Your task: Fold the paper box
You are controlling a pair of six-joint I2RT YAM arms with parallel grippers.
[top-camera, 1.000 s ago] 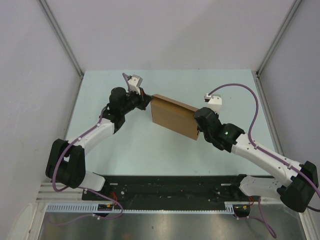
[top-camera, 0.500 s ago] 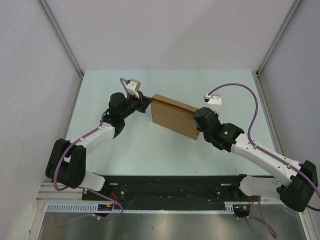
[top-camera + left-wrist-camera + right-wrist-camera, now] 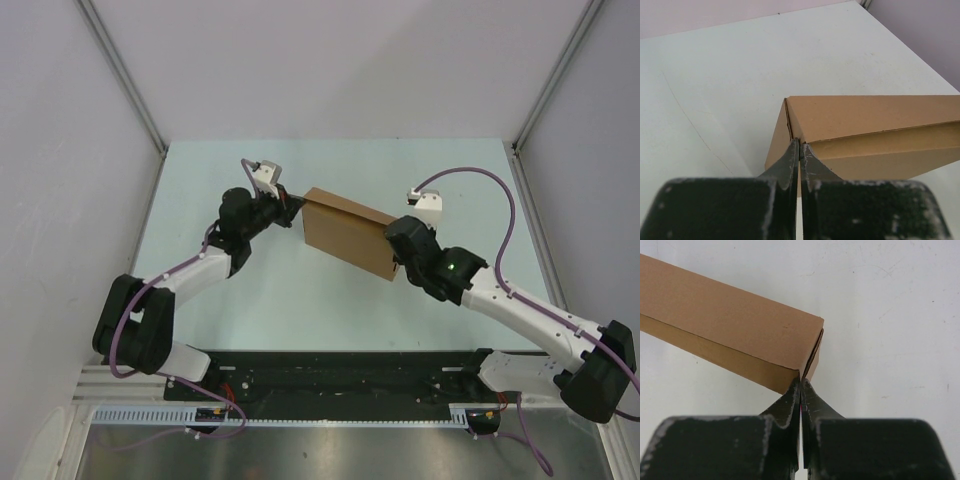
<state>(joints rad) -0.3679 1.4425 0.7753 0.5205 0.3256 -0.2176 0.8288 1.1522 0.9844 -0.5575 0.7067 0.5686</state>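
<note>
Box: we see the plain brown cardboard box (image 3: 347,238), shallow and lidded, standing upright, its top flap not fully shut, and skewed at the centre of the top view on the pale green table (image 3: 300,320).
Left jaws: pressed together, tips touching the box's upper-left corner at the lid seam.
Right jaws: pressed together, tips against the upper-right corner, beside the end flap's edge.
Grip: we cannot tell whether any thin card edge is caught between either pair.
Risk, pivot: we judge that uneven pushing from the two upper corners could spin or slide the box across the smooth table.
Risk, slip: narrow tips could skid off a corner, dent it, or pry the lid seam open.
Writing: none that we can read; the box is unmarked.
</note>
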